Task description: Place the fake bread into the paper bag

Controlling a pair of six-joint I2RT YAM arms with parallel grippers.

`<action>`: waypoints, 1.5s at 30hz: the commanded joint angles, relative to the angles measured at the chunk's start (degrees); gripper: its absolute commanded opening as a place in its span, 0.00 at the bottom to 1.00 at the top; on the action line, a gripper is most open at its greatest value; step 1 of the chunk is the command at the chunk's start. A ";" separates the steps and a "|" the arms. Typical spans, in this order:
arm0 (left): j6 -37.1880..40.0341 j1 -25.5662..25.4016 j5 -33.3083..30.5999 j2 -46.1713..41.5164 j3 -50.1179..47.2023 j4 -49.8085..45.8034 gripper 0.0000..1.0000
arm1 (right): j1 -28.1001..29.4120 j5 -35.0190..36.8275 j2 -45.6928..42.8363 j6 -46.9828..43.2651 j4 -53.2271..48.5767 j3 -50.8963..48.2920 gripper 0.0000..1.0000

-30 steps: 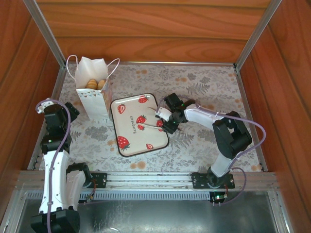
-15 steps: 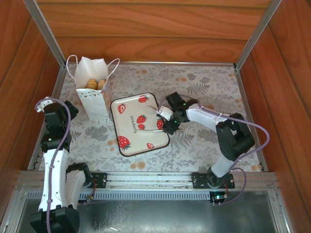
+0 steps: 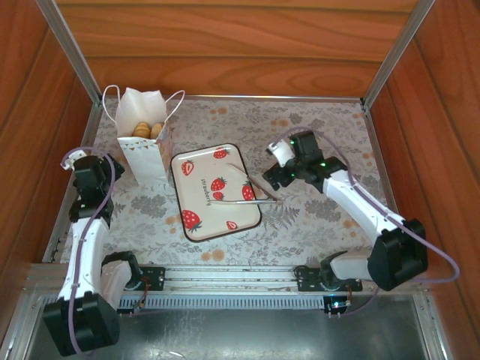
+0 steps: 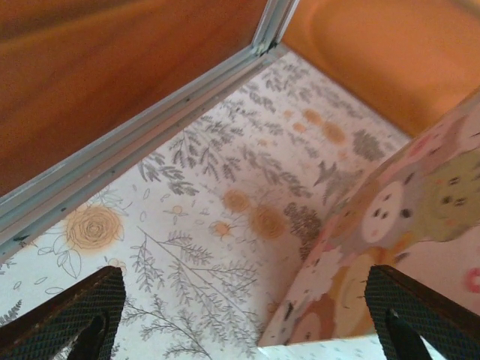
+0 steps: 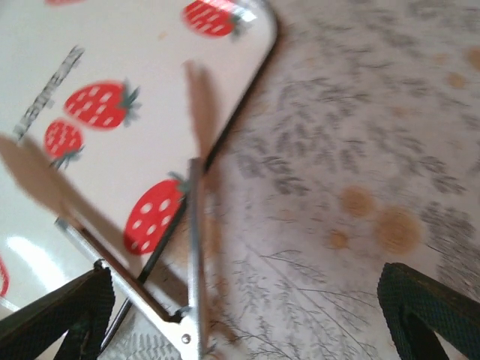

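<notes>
1. Top external: the paper bag (image 3: 146,161) stands upright at the far left of the flowered table (image 3: 322,217), its handles up. The fake bread (image 3: 148,129) shows as golden-brown pieces inside the bag's open mouth. Just to the right of the bag lies the strawberry-print tray (image 3: 202,187), and metal tongs (image 3: 251,183) lie across its right edge, with the hinge end on the cloth. The left gripper (image 3: 105,169) hangs near the bag's left side, and the right gripper (image 3: 277,176) hovers just beyond the tongs, holding nothing
2. Left wrist: the left gripper (image 4: 247,315) has its jaws spread wide and empty. The bag's patterned side (image 4: 397,247) is at the right, and a metal rail (image 4: 150,135) and a wooden wall (image 4: 112,67) run behind
3. Right wrist: the right gripper (image 5: 247,319) is wide open and empty above the tongs (image 5: 193,247), which cross the rim of the tray (image 5: 112,52)
</notes>
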 commanded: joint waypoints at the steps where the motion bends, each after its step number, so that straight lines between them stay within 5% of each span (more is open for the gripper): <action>1: 2.89 0.52 -3.29 1.85 -1.42 6.61 0.92 | -4.60 2.69 -2.76 8.42 3.53 -2.53 0.99; 10: 8.39 0.55 -5.64 9.47 -3.94 12.77 0.95 | -19.42 13.32 -8.27 20.51 14.73 -14.47 1.00; 15: 6.63 0.47 -4.20 15.11 -5.08 17.98 0.95 | -24.99 12.70 -7.59 25.05 23.11 -20.10 1.00; 27: 11.49 -0.07 1.22 26.16 -4.71 26.97 0.96 | -26.18 13.92 2.92 22.10 49.17 -27.66 1.00; 39: 16.18 -1.81 8.15 31.83 -7.43 42.31 0.95 | -26.02 4.19 13.93 18.58 73.15 -31.75 1.00; 45: 18.71 -3.10 9.46 34.32 -9.55 50.34 0.95 | -26.02 3.20 13.13 18.09 69.09 -30.54 1.00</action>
